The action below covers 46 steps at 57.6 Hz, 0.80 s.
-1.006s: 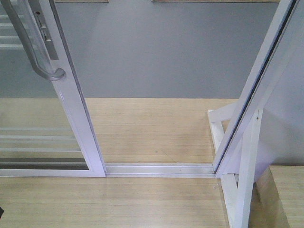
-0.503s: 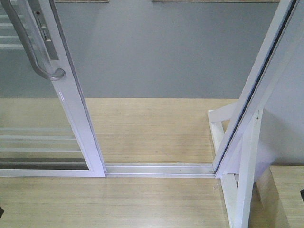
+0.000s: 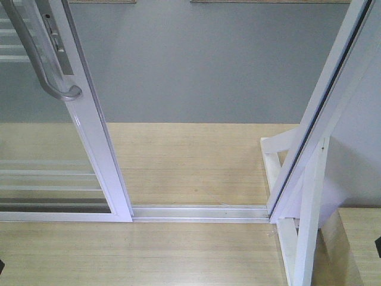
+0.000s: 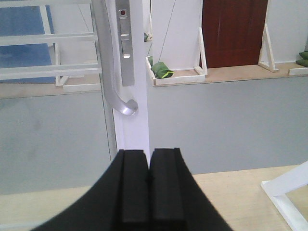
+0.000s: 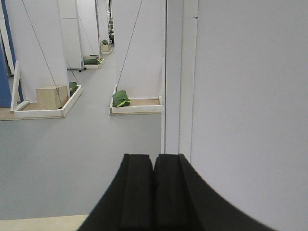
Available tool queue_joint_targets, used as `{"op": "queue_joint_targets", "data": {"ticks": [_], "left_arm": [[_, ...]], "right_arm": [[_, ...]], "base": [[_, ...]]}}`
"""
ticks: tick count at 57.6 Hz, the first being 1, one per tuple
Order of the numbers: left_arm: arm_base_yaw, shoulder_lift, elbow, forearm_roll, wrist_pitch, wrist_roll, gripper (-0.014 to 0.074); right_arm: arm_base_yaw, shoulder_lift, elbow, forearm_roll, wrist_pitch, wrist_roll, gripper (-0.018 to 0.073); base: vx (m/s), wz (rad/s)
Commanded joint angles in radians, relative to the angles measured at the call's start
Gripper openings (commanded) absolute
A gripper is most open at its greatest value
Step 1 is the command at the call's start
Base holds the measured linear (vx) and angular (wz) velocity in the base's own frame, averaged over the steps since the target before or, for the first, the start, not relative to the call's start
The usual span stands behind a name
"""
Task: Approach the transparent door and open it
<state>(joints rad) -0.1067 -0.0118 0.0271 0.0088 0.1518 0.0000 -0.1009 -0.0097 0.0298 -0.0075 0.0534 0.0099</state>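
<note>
The transparent door [image 3: 89, 128] stands at the left of the front view, a clear glass panel in a white frame with thin white bars. Its curved grey pull handle [image 3: 38, 62] is on the stile. A wide gap lies between the stile and the slanted white jamb post [image 3: 324, 101]. In the left wrist view my left gripper [image 4: 149, 156] is shut and empty, just below and short of the door stile [image 4: 134, 125] and the handle [image 4: 111, 77]. My right gripper [image 5: 154, 161] is shut on nothing and faces a white frame edge [image 5: 180, 72].
A metal floor track [image 3: 199, 211] runs between door and jamb, on a wooden sill. White braces [image 3: 300, 238] prop the jamb at the right. Beyond the opening lies grey floor. Far off are white panels, wooden trays with green bags [image 4: 161, 70] and a dark red door [image 4: 233, 31].
A dark sliver of the right arm has come into the front view's right edge. The door and the jamb have not moved.
</note>
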Motion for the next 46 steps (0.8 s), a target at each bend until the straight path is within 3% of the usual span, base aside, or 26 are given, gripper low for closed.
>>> {"op": "queue_joint_targets", "data": {"ticks": [1, 46], "left_arm": [[-0.005, -0.013, 0.031, -0.002, -0.084, -0.009, -0.0006], [-0.005, -0.013, 0.031, -0.002, -0.084, -0.009, -0.0006]], "right_arm": [[-0.006, -0.014, 0.014, -0.002, -0.080, -0.010, -0.0005], [-0.006, -0.014, 0.014, 0.000, -0.080, -0.010, -0.0005]], "base": [[0.00, 0.00], [0.00, 0.00]]}}
